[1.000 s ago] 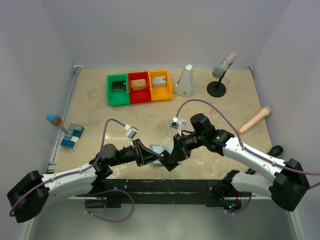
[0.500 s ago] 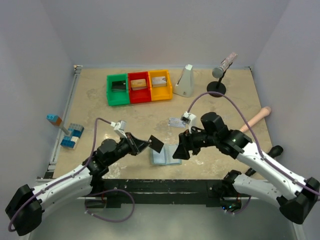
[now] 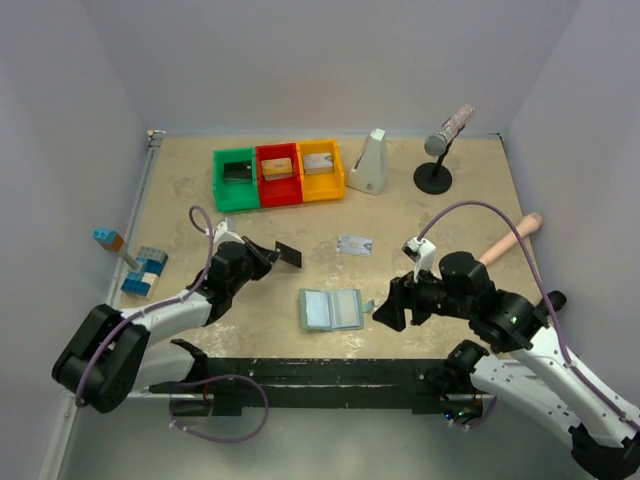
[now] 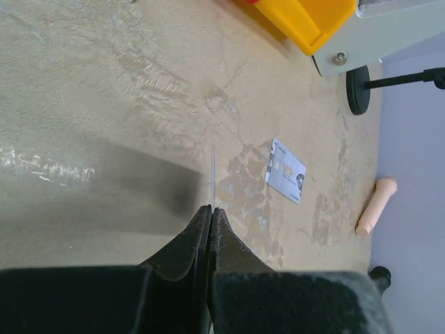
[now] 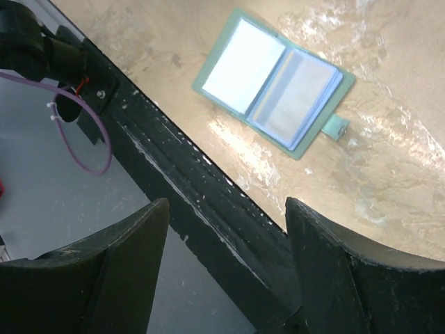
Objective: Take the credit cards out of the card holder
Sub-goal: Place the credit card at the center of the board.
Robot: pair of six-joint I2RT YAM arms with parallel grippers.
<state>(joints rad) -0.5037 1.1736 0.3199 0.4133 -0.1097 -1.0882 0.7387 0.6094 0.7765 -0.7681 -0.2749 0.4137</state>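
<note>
The card holder [image 3: 332,310] lies open and flat near the front edge, with its pale blue pockets up. In the right wrist view the card holder [image 5: 274,80] shows its snap tab [image 5: 336,127]. The silver-grey card [image 3: 355,245] lies on the table behind it and also shows in the left wrist view [image 4: 285,170]. My left gripper [image 3: 274,253] is shut on the black card [image 3: 289,254] and holds it above the table, left of the card holder. The wrist view shows this card edge-on [image 4: 212,174] between the closed jaws of the left gripper [image 4: 211,209]. My right gripper [image 3: 385,312] is open and empty just right of the card holder, and appears in its own wrist view [image 5: 226,209].
Green [image 3: 236,180], red [image 3: 278,173] and yellow [image 3: 321,169] bins stand at the back. A white wedge-shaped object [image 3: 370,162] and a microphone on a stand [image 3: 440,150] are to their right. A tan handle [image 3: 510,240] lies at the right. Blue bricks [image 3: 145,272] lie at the left. A black rail [image 3: 330,372] runs along the front edge.
My left arm swung left and back, carrying the black card away from the card holder. My right arm drew back to the right, leaving the card holder open on the table.
</note>
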